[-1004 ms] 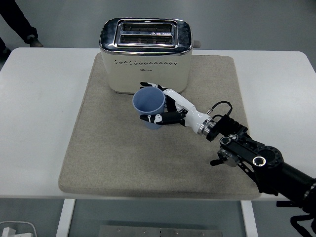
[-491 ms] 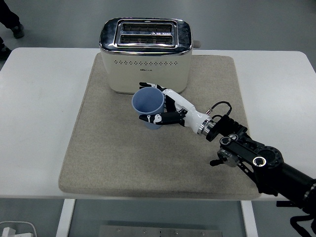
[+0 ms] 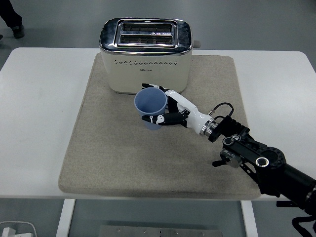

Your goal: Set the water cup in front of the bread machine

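Observation:
A blue water cup (image 3: 151, 106) is held tilted over the beige mat (image 3: 108, 148), just in front of the cream and chrome bread machine (image 3: 145, 54). My right hand (image 3: 165, 109) comes in from the lower right and its white and black fingers (image 3: 154, 119) curl around the cup's right side and front. The cup's mouth is open and nothing shows inside. The left arm is out of sight.
The mat covers the middle of the white table (image 3: 34, 118). A person's leg and shoe (image 3: 15, 22) show at the top left corner, off the table. My right forearm (image 3: 256, 158) crosses the mat's lower right corner.
The cup and my right hand have shifted a little to the right and toward me. The person's foot at the top left has moved.

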You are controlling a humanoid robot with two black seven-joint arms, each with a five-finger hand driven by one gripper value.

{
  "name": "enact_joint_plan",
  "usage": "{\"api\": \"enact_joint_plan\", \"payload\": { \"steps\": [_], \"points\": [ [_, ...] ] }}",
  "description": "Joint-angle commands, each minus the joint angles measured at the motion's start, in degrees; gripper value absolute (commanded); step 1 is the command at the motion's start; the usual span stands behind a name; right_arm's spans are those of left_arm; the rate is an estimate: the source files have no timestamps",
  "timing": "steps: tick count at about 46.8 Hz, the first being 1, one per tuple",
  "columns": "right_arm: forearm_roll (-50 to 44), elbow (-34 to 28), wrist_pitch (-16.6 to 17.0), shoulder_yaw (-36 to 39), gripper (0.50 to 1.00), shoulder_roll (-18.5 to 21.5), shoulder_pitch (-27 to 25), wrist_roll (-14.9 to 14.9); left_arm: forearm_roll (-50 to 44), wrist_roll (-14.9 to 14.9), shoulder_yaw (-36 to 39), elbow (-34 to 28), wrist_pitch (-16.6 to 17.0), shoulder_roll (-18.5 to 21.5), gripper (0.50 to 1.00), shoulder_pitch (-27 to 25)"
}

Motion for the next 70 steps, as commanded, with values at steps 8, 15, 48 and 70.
{"api": "enact_joint_plan", "payload": {
  "steps": [8,15,48,70],
  "points": [
    [2.22,-0.30,0.92,-0.18,0.928,-1.20,0.26,0.00,0.00,0.00,0.00,-0.01,0.00,0.00,1.000,0.00],
    [2.40,-0.30,0.92,-0.09,0.928,-1.64,0.17,0.00,0.00,0.00,0.00,-0.01,0.00,0.00,1.000,0.00],
    [6.97,3.30,2.23,0.09,0.928,-5.51,-0.18,-0.09,0.00,0.00,0.00,-0.01,0.00,0.00,1.000,0.00],
    [7.06,4.63,2.32,0.09,0.928,-8.06,-1.24,-0.09,0.00,0.00,0.00,-0.01,0.00,0.00,1.000,0.00]
  ]
}}
